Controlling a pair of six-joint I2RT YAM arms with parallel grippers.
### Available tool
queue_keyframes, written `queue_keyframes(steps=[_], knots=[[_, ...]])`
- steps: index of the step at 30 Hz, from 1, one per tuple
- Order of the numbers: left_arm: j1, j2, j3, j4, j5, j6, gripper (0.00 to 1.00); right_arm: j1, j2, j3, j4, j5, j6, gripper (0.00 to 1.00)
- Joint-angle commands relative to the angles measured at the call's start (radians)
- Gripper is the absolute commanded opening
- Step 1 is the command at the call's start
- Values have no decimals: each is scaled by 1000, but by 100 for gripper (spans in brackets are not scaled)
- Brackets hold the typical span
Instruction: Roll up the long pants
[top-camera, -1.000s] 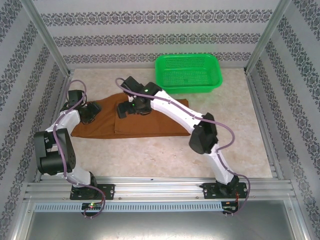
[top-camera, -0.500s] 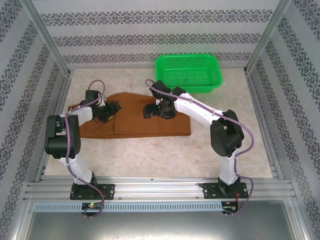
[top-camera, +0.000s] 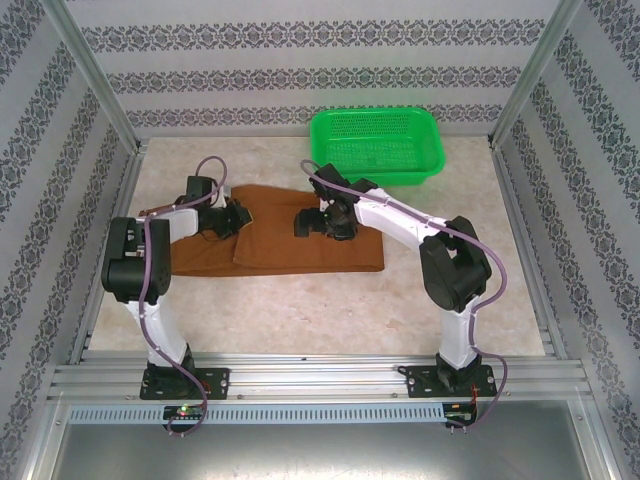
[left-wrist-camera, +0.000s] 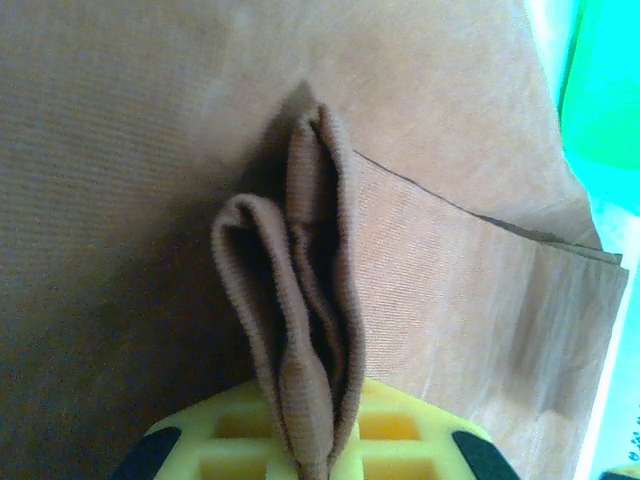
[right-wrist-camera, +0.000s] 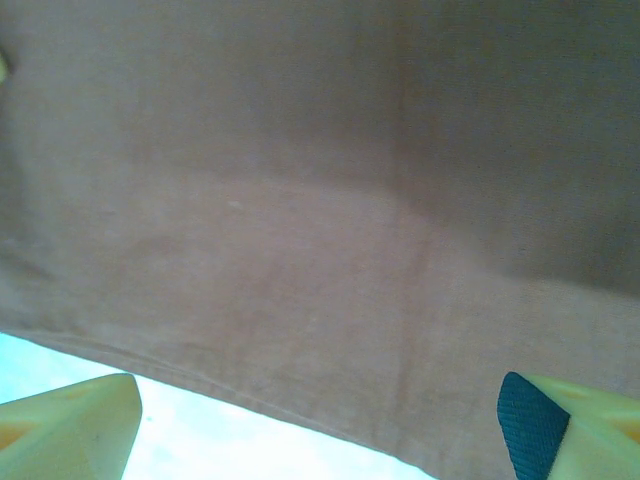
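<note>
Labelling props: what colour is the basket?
Bright green basket, clearest in the top external view.

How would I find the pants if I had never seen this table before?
Start at the pale table and find the bright green basket at its far side. Just nearer than it, to the left, lie the long pants: flat, rust-brown, soft cloth, the widest thing there, unlike the stiff holey basket.

1. The long pants (top-camera: 290, 245) lie flat on the table (top-camera: 300, 310), across the middle of the top view, mostly left of centre.
2. The basket (top-camera: 377, 145) stands behind them, upper right of centre, just beside their far right corner.
3. The left gripper (top-camera: 235, 217) is on the pants' left part, pinching a fold of cloth.
4. The right gripper (top-camera: 305, 222) hangs over the pants' middle, to the right of the left gripper.
</note>
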Motion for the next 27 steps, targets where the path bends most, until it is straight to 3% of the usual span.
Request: queue_keyframes(steps=[1, 4, 8, 14, 19, 20, 22, 24, 26, 27], knots=[[-9, -160, 106, -210, -83, 98, 0, -36, -66, -39, 17, 27, 23, 93], [2, -232, 275, -505, -226, 202, 0, -82, -105, -57, 22, 29, 18, 93], [62, -262, 444, -741, -333, 229, 0, -140, -129, -58, 10, 33, -4, 93], [243, -342, 434, -824, -360, 195, 1, -191, -122, -42, 16, 4, -24, 93], [364, -314, 418, -856, -409, 237, 3, -199, -53, 14, -7, -30, -38, 93], [373, -299, 419, -855, -421, 241, 5, -198, -40, 23, -10, -34, -41, 92], [377, -242, 433, -858, -429, 257, 25, -198, -19, 34, -7, -38, -37, 92], [378, -191, 444, -871, -517, 236, 43, -199, 2, 44, -6, -49, -35, 92], [381, -190, 420, -842, -629, 199, 43, -198, 20, 47, -5, -58, -35, 92], [384, -204, 400, -819, -665, 183, 49, -199, 26, 50, -9, -56, -37, 92]])
